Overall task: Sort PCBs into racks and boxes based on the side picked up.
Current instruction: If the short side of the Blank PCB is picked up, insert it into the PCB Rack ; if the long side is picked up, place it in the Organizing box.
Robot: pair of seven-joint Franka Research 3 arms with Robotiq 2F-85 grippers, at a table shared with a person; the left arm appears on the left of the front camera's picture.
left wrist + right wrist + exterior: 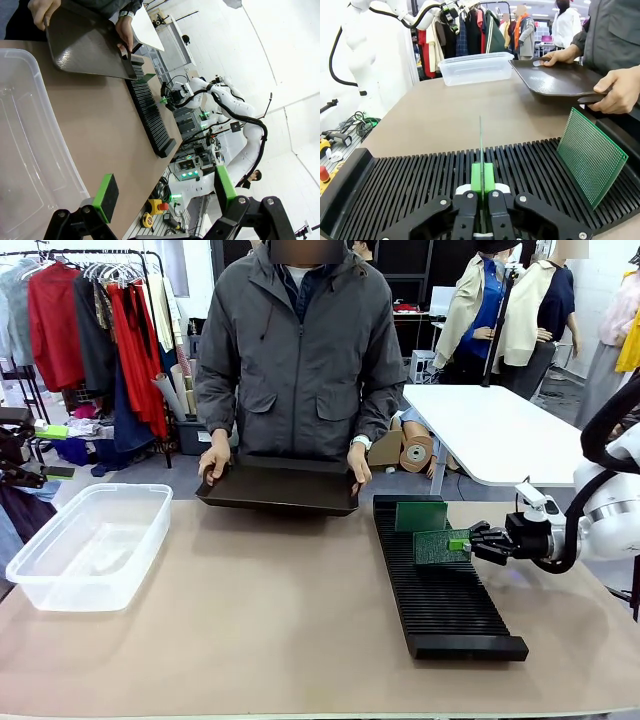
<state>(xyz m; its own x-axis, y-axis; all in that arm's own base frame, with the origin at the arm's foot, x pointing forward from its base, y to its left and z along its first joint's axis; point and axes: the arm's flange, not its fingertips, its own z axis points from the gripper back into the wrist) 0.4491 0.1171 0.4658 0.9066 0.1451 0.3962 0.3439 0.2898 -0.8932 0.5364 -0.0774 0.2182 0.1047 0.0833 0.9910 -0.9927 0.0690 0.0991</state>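
My right gripper (470, 542) (482, 182) is shut on a green PCB (440, 546) (481, 145) that it holds on edge, low over the slots of the long black rack (440, 585) (410, 182). A second PCB (421, 515) (590, 155) stands leaning in the rack's far end. At the left of the table sits the clear box (35, 575) (25, 150), which holds nothing. My left gripper (165, 192) hangs open high above the box's left side, with nothing between its green pads (106, 197).
A person at the far side holds a smooth black tray (280, 490) (555, 77) by both hands (213, 462), tilted over the table's far edge, next to the rack's end. Bare tabletop (260, 610) lies between box and rack.
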